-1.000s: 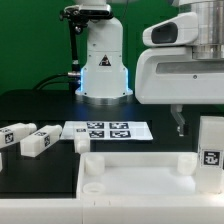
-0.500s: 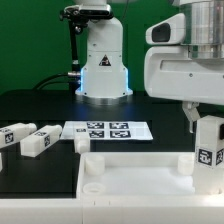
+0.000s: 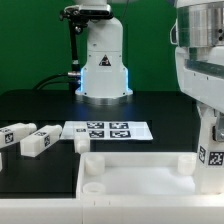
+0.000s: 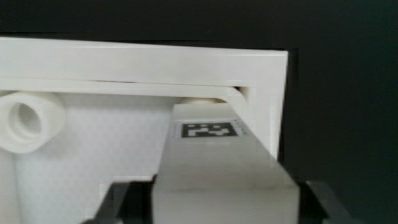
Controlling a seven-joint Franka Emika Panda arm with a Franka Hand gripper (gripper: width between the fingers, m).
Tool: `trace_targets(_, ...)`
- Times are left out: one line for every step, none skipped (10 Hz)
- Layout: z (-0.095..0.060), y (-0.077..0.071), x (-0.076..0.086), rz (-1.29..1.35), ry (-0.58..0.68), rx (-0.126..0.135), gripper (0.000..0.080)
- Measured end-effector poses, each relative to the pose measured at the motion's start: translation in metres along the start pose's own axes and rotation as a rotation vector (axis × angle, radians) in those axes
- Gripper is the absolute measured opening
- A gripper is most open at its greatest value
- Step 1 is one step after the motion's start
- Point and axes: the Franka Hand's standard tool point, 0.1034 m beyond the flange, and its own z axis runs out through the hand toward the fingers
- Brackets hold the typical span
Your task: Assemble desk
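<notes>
The white tabletop [image 3: 130, 182] lies flat at the front, raised rim and round corner sockets upward. My gripper [image 3: 207, 118] is shut on a white square leg [image 3: 212, 155] with a tag, held upright over the tabletop's corner at the exterior view's right. In the wrist view the leg [image 4: 222, 160] runs between my fingers [image 4: 125, 205] from my gripper [image 4: 222, 208], and its far end reaches the tabletop's corner [image 4: 249, 85]. A round socket [image 4: 27, 120] shows beside it. Two more tagged legs [image 3: 14, 135] [image 3: 38, 142] lie at the exterior view's left.
The marker board [image 3: 108, 131] lies flat behind the tabletop. A small white piece [image 3: 82, 143] sits beside its left end. The robot base [image 3: 103, 65] stands at the back. The table is black, with a green wall behind.
My gripper has closed on the leg. The leg still stands at the right, over the tabletop's corner. The other parts have not moved.
</notes>
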Motion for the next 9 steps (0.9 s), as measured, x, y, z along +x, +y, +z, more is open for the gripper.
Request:
trace_targets(-0.0001,-0.0003,0.0000,0.073,-0.004,0.002,0.0285)
trace_targets(0.0004,-0.0013,0.0020,0.262,-0.027,0.029,0.0285)
trace_targets(0.0003,0.0006,-0.0007,0.445,-0.042,0.090,0.0285)
trace_targets(-0.0004,0.0021,-0.0039,0.422,-0.052,0.108,0.0285)
trace_targets(-0.0003,0.0020,-0.0033,0.427,-0.056,0.107,0.0285)
trace_targets(-0.0002,0.0021,-0.0034,0.405,-0.056,0.108,0.0285)
trace_targets(0.0000,0.0022,-0.0036,0.387,-0.055,0.108,0.0375)
trace_targets(-0.0016,0.0011,-0.0018,0.272,-0.048,0.112,0.0550)
trace_targets(-0.0041,-0.0009,0.0013,0.134,-0.041,0.118,0.0550)
